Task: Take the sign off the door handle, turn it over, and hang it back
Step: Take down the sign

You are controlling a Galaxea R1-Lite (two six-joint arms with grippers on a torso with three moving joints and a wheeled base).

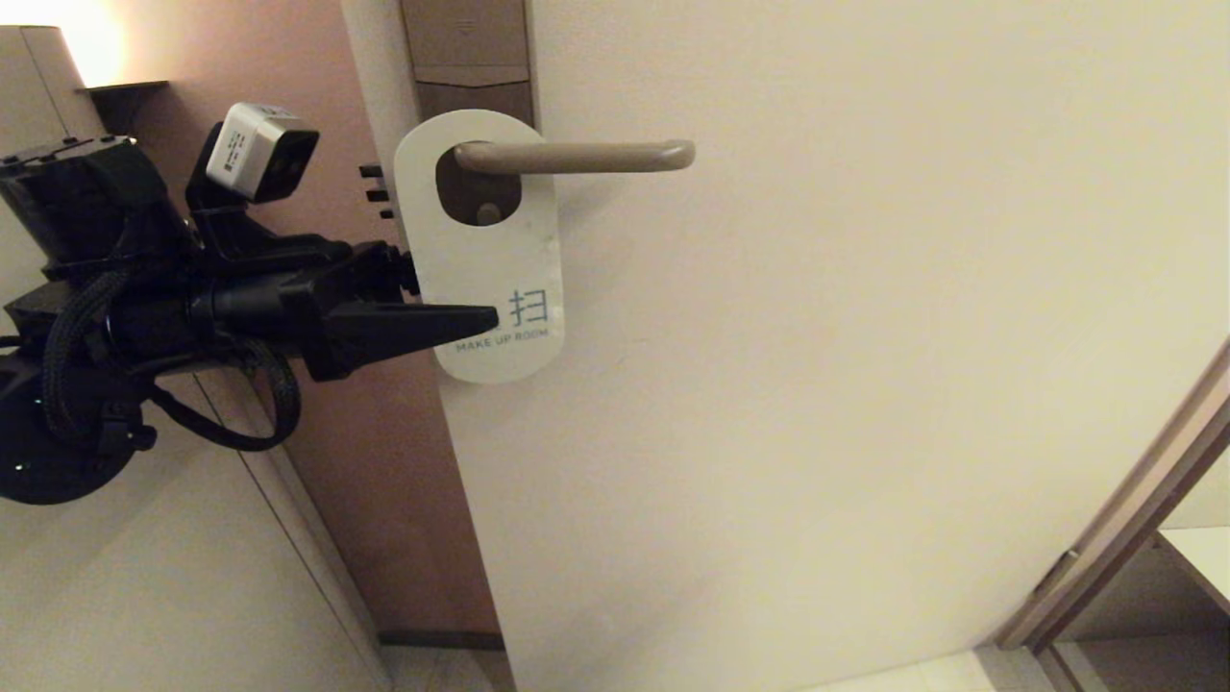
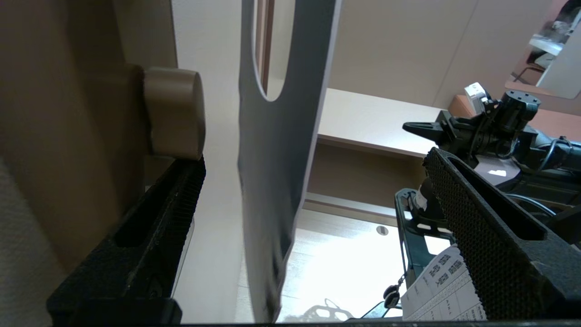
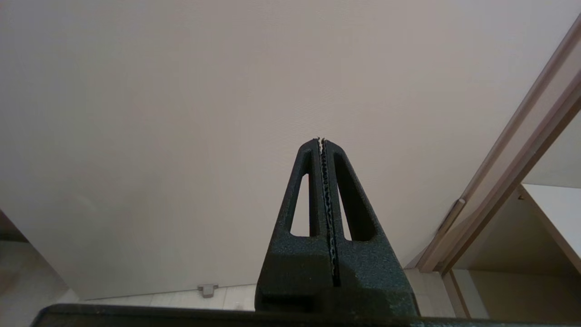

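The sign (image 1: 480, 248) hangs by its oval hole on the door handle (image 1: 577, 156), white side out; a large blue character and "MAKE UP ROOM" are legible, and the front finger hides the rest of the print. The left gripper (image 1: 452, 322) stands wide apart astride the sign's lower part, one finger (image 2: 476, 227) on each face, not pinching. The right gripper (image 3: 321, 141), fingers pressed together and empty, points at the bare door (image 3: 181, 113).

Sign (image 1: 480, 255) lettering partly behind the left gripper's (image 1: 485, 317) front finger, far finger hidden behind the card.
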